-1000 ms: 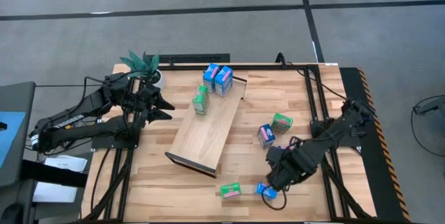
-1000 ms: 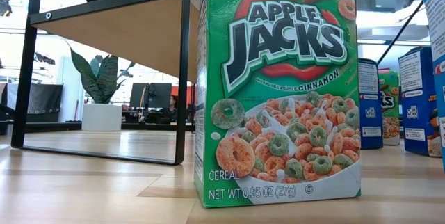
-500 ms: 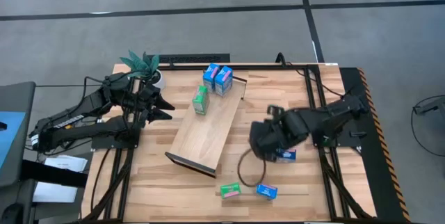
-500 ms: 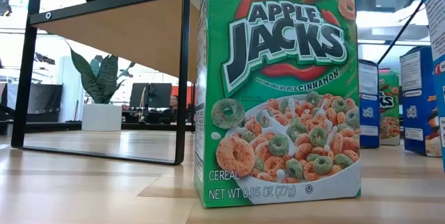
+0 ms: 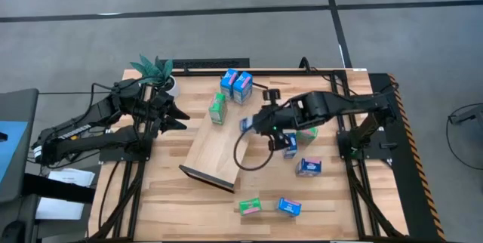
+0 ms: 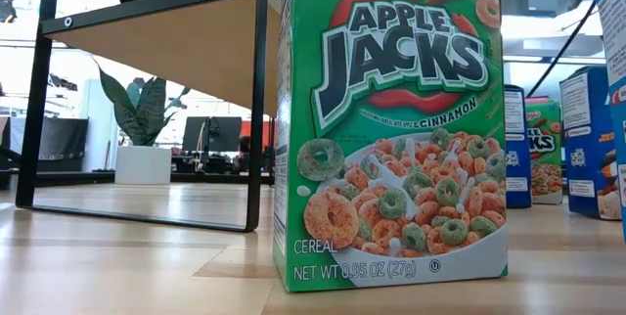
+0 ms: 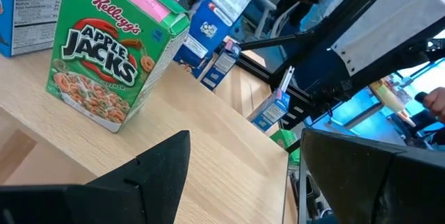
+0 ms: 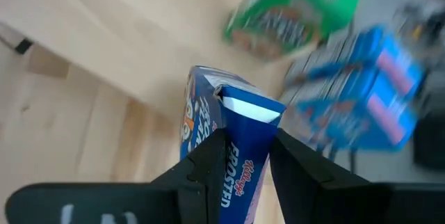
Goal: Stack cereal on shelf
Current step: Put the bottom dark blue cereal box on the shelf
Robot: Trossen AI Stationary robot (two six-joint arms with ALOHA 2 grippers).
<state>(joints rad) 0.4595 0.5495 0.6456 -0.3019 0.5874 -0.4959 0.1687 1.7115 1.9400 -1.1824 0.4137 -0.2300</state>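
- Two arms are over the table; the right gripper (image 5: 249, 124) is above the right long edge of the shelf (image 5: 223, 141), its jaws clamped on a blue carton (image 8: 233, 154) marked "Frosted", which stands up between the two fingers.
- Ahead of those jaws, three cartons already stand on the shelf's far end: a pair of blue cartons (image 5: 236, 84) side by side and a green carton (image 5: 217, 108) just beside them, nearer the middle of the board.
- Behind the right gripper, under its arm, another blue carton (image 5: 289, 145) and a green one (image 5: 306, 132) sit on the tabletop; nearer the front lies a blue box (image 5: 309, 167).
- Near the table's front edge lie a green box (image 5: 250, 206) and a small blue box (image 5: 288, 207), well apart from the jaws.
- The left gripper (image 5: 179, 116) waits off the shelf's left side by a potted plant (image 5: 156, 69), its fingers (image 7: 156, 165) spread apart and holding nothing, pointing toward the green carton.
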